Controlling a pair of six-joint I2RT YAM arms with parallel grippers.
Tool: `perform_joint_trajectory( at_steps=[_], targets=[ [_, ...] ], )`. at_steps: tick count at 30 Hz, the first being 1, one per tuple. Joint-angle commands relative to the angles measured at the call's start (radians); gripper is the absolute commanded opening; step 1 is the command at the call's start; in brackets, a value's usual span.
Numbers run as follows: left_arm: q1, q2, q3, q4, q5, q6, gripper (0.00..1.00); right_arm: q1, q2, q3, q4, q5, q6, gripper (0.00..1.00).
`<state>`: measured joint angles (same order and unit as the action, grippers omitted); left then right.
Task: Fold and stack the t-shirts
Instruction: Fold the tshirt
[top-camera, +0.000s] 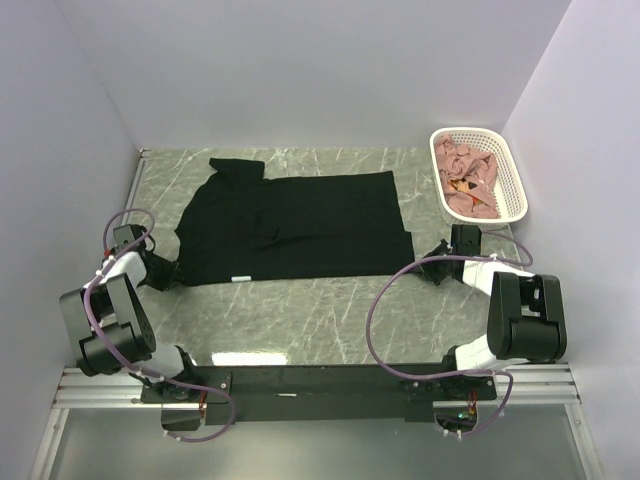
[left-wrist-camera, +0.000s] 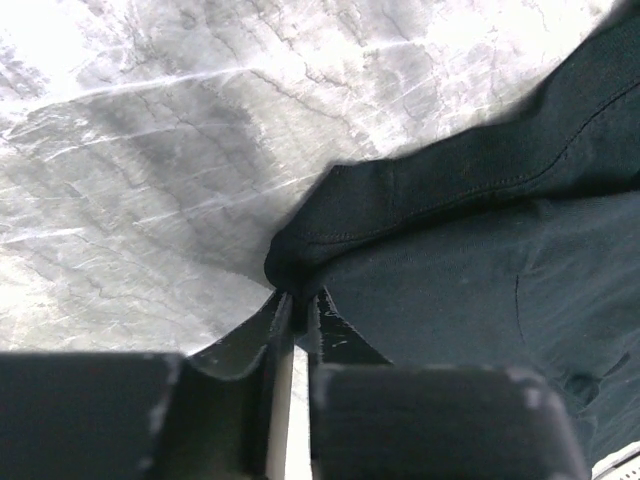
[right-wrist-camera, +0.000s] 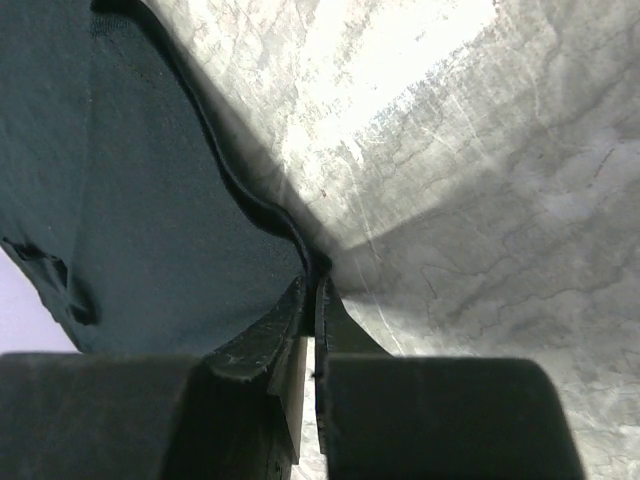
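A large black t-shirt (top-camera: 295, 225) lies spread flat on the marble table, its collar end to the left. My left gripper (top-camera: 178, 272) is shut on the shirt's near left corner; in the left wrist view (left-wrist-camera: 297, 297) the jaws pinch a bunched fold of black cloth (left-wrist-camera: 450, 280). My right gripper (top-camera: 418, 263) is shut on the shirt's near right corner; in the right wrist view (right-wrist-camera: 313, 283) the jaws pinch the hemmed edge (right-wrist-camera: 150, 200). Dusty pink t-shirts (top-camera: 470, 177) lie crumpled in the basket.
A white oval lattice basket (top-camera: 517, 180) stands at the back right against the wall. White walls close in the table on the left, back and right. Bare marble (top-camera: 300, 320) lies between the shirt and the arm bases.
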<state>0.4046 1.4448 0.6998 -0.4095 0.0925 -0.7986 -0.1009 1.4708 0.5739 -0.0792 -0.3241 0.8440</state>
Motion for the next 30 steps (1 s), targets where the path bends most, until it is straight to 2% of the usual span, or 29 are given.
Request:
perform_joint_trajectory(
  at_steps=[1,6,14,17,18,19,20,23,24,26,30],
  targets=[
    [0.002,0.034,-0.003,-0.021,-0.046,0.019,0.09,-0.008,0.019,0.03,-0.074,0.086,-0.045,0.02],
    [0.003,0.012,-0.019,-0.086,-0.091,0.009,0.01,-0.013,0.005,0.032,-0.129,0.128,-0.075,0.0],
    [0.031,-0.139,-0.053,-0.195,-0.162,-0.057,0.01,-0.06,-0.076,0.015,-0.247,0.203,-0.128,0.0],
    [0.057,-0.19,-0.063,-0.201,-0.131,-0.077,0.01,-0.072,-0.098,0.012,-0.275,0.217,-0.144,0.06],
    [0.06,-0.198,-0.068,-0.199,-0.12,-0.08,0.01,-0.072,-0.101,0.012,-0.277,0.217,-0.149,0.12],
    [0.06,-0.205,-0.075,-0.199,-0.102,-0.085,0.04,-0.072,-0.102,0.014,-0.277,0.212,-0.151,0.15],
    [0.06,-0.207,-0.079,-0.196,-0.102,-0.085,0.06,-0.074,-0.106,0.012,-0.275,0.206,-0.154,0.22],
    [0.06,-0.211,-0.086,-0.196,-0.066,-0.079,0.18,-0.072,-0.127,0.018,-0.284,0.207,-0.158,0.32],
    [0.059,-0.216,-0.086,-0.207,-0.065,-0.077,0.23,-0.072,-0.135,0.021,-0.295,0.212,-0.161,0.39],
    [0.059,-0.245,-0.08,-0.216,-0.063,-0.073,0.28,-0.071,-0.165,0.03,-0.309,0.22,-0.172,0.44],
    [0.059,-0.319,-0.046,-0.244,-0.066,-0.07,0.47,-0.063,-0.247,0.07,-0.34,0.229,-0.186,0.57]
  ],
)
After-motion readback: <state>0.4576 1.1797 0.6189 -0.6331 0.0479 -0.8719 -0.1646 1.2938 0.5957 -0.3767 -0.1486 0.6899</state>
